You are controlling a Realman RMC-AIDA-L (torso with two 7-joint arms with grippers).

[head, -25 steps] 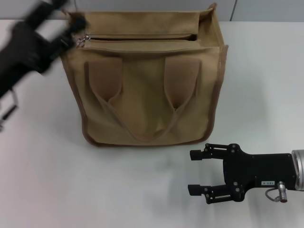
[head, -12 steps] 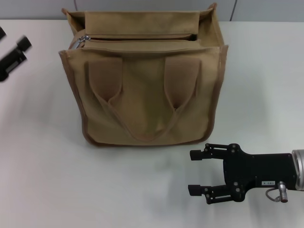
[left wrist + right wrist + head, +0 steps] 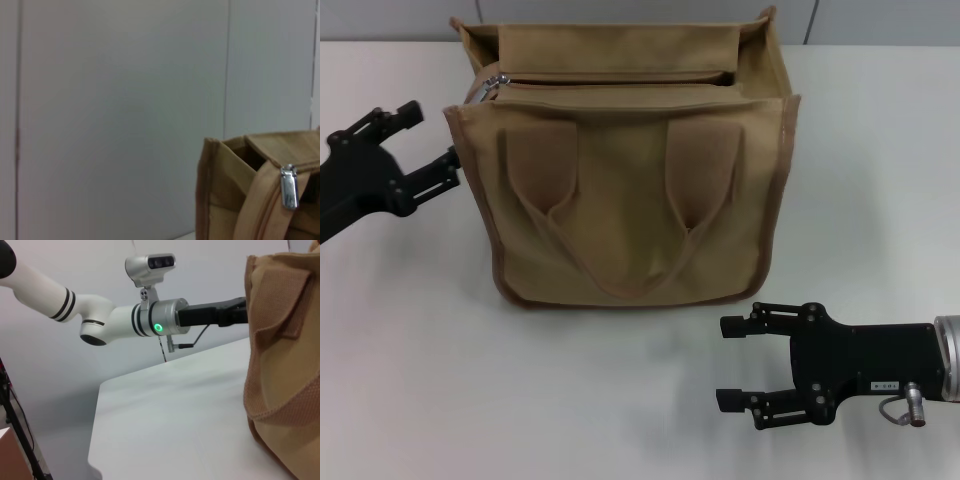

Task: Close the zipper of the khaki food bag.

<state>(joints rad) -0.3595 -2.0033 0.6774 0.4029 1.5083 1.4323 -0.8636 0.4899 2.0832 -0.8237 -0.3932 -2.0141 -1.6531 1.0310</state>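
The khaki food bag (image 3: 630,190) stands upright on the white table, handles hanging down its front. Its zipper (image 3: 620,80) runs across the top panel with the silver pull tab (image 3: 497,80) at the bag's left end; the tab also shows in the left wrist view (image 3: 289,186). My left gripper (image 3: 433,140) is open and empty, just left of the bag's upper left corner, not touching it. My right gripper (image 3: 732,362) is open and empty, low over the table in front of the bag's right side. The right wrist view shows the bag's side (image 3: 285,365) and my left arm (image 3: 165,320).
The white table (image 3: 440,380) stretches around the bag. A grey wall (image 3: 115,100) stands behind the table.
My left gripper left the zipper end, swung out to the left, then came down beside the bag's upper left corner. The right arm and the bag have not moved.
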